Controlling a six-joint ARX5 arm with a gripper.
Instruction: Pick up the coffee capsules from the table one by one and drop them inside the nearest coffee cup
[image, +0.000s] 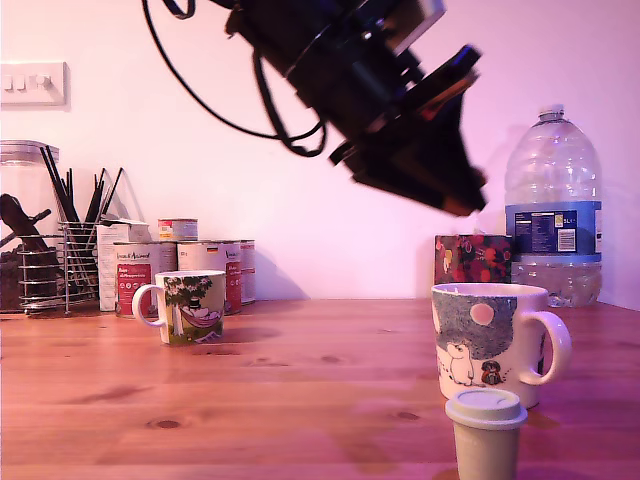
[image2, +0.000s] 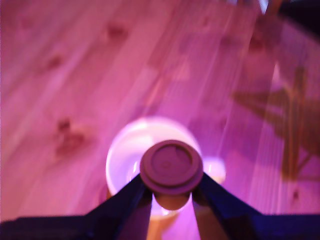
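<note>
Reddish-brown pine makes up the tabletop (image: 300, 390). The task's big white mug (image: 488, 338), the one with the cartoon scene, stands near the front edge toward the exterior view's right. The arm (image: 350, 60) hangs high over that mug, tilted down toward it. The fingers (image2: 126, 199) are clenched on a dark capsule (image2: 171, 166), pinching its tapered body just under the wide rim. The flat rim rests above them, so the pod cannot slip through.

In the wrist view this capsule lies over the mug's bright round mouth, a little to one side of centre. I judge it is held there so that letting go would drop it straight in. It is well above the mug and not touching it.

A second, pale grey-green capsule (image: 486, 432) stands with its wide rim uppermost just in front of the mug, at the very front edge. It is probably the next one to fetch. A smaller mug (image: 190, 305) with a tree picture stands well apart, further back toward the exterior view's left, so the white mug is plainly the nearer one.

The exterior view gives the arm's height and shows the pale capsule, but I cannot make out the held capsule there. The wrist view, blurred and pink, shows the grip and the line-up over the mug, but not the pale capsule or the smaller mug.
</note>
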